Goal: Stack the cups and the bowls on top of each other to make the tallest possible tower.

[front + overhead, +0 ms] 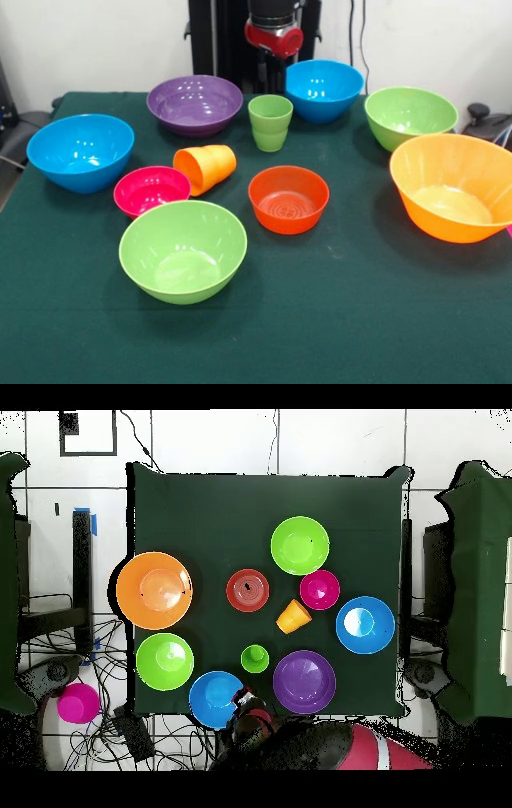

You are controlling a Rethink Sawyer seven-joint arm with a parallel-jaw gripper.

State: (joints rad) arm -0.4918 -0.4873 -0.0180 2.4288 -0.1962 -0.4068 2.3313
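Nothing is stacked yet; all bowls and cups stand apart on the counter [336,320]. The arm [274,36] is drawn back, and the jaws stand wide open; the light green cup [270,122], upright, is nearest below it; the orange cup [206,168] lies tipped further out; we should choose the large orange bowl [452,188] as base.

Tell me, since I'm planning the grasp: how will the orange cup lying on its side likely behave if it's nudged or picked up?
The orange cup lies tipped beside the magenta bowl, so a nudge would probably roll it in a curve, given its taper. Its glossy plastic looks slippery and light, so it may skid or squirt out. It seems stiff rather than floppy.
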